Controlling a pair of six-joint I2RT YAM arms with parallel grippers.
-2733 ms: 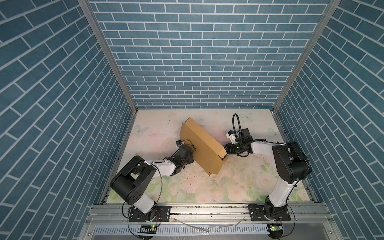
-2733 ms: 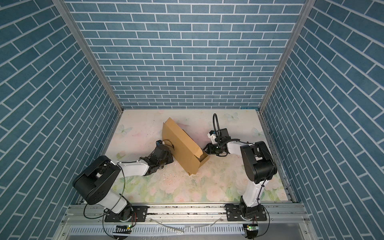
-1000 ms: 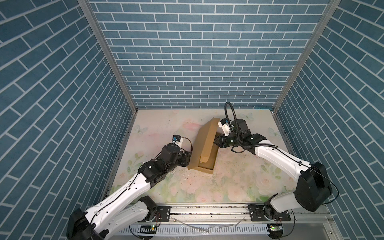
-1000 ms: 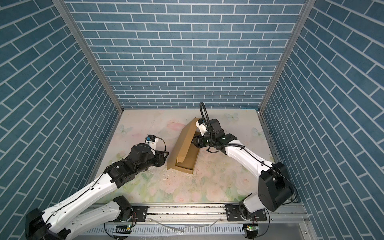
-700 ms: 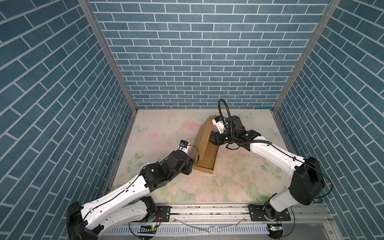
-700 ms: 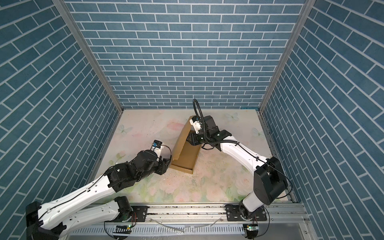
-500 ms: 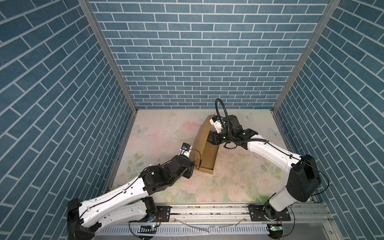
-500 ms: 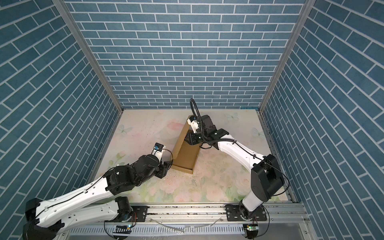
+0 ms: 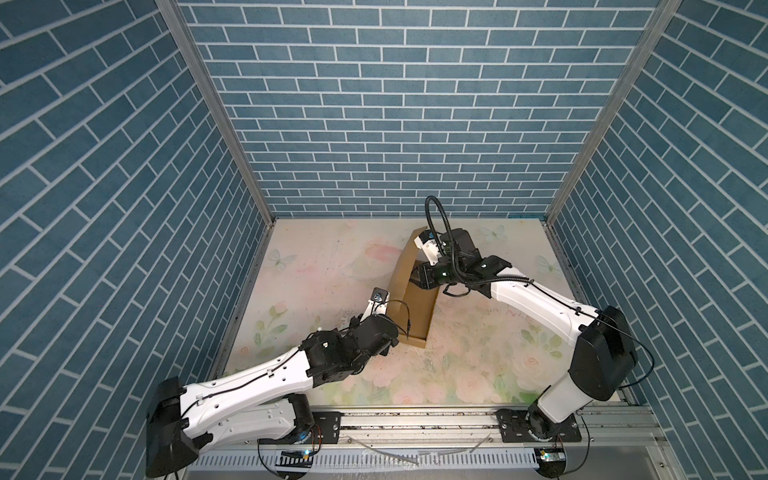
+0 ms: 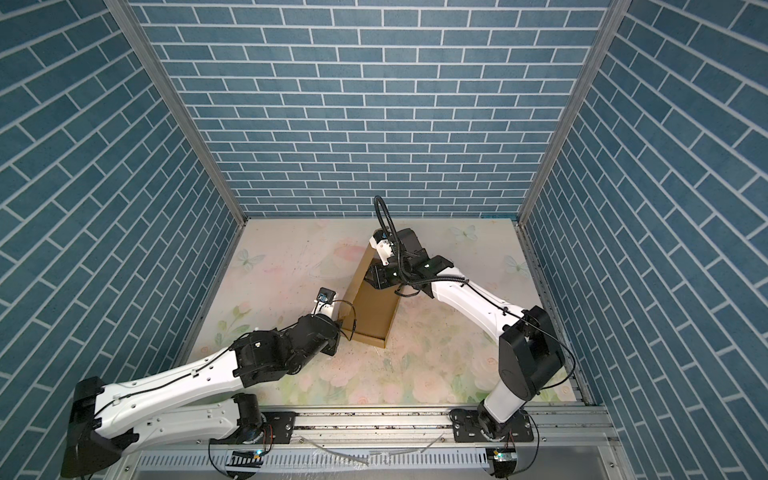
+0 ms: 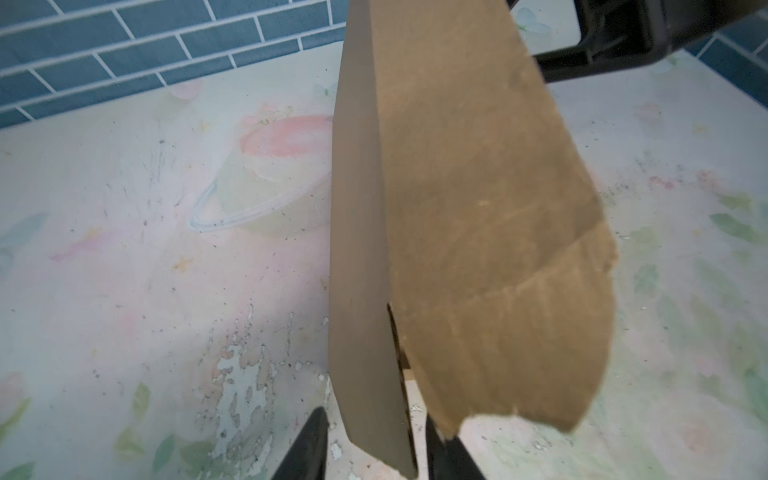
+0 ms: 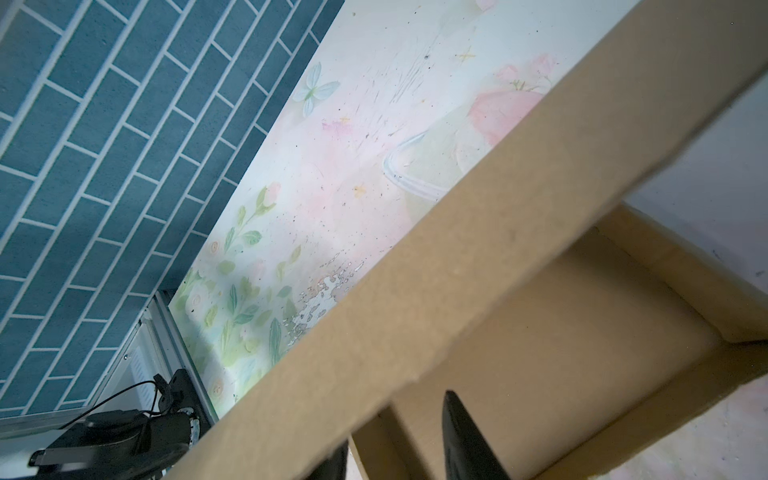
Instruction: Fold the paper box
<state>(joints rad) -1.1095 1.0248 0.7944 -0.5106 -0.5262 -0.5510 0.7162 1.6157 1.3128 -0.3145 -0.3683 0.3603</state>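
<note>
Nearest the front edge of the bench [image 9: 311, 266], our left pincer [image 11: 374, 440] sits at the near bottom corner of the paper box [image 9: 417, 311]. One finger lies on each side of a thin upright wall. A sliver of bench shows beside one finger, so we cannot tell whether the wall is pinched yet.

The box stands on one long edge, tilted. It runs from about the middle of the bench toward the back edge, roughly midway between the side edges. In the left wrist view a broad flap [image 11: 498, 249] hangs loose beside the wall, its creased tip free.

At the far, upper end our right pincer [image 12: 395, 432] reaches into the box. One finger is inside and the other is mostly hidden behind the wide panel. We cannot tell whether it truly clamps the cardboard.

We judge the main risk to be the narrow footing. If either hold is loose, a sideways push from the near corner could tip the box flat or swing it out of the far hold. A crooked closure at the corner could crush the wall instead of bending it on its crease. The loose flap could also catch a finger and fold the wrong way.
</note>
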